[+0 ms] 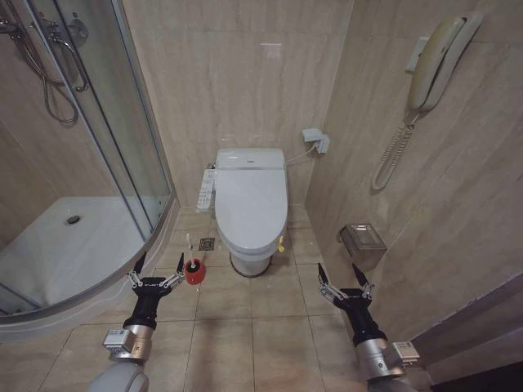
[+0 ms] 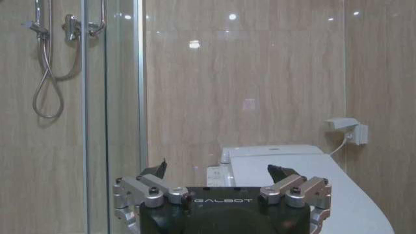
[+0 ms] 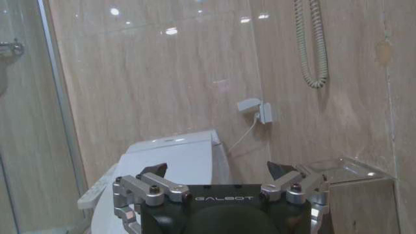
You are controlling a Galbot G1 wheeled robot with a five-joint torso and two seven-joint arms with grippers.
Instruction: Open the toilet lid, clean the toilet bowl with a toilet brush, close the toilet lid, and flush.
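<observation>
The toilet lid [image 1: 251,204] lies shut on the white toilet against the back wall; it also shows in the left wrist view [image 2: 305,190] and the right wrist view [image 3: 169,161]. The bowl is hidden under it. The toilet brush [image 1: 189,242] stands in its round red holder cup [image 1: 194,271] on the floor, left of the toilet. My left gripper [image 1: 156,270] hangs open just left of the cup. My right gripper [image 1: 343,278] hangs open to the right of the toilet, holding nothing.
A white control panel [image 1: 206,189] runs along the toilet's left side. The shower tray [image 1: 73,245] and glass screen [image 1: 122,114] stand on the left. A metal paper holder [image 1: 364,242], a wall phone [image 1: 437,61] and a socket box [image 1: 315,139] line the right side.
</observation>
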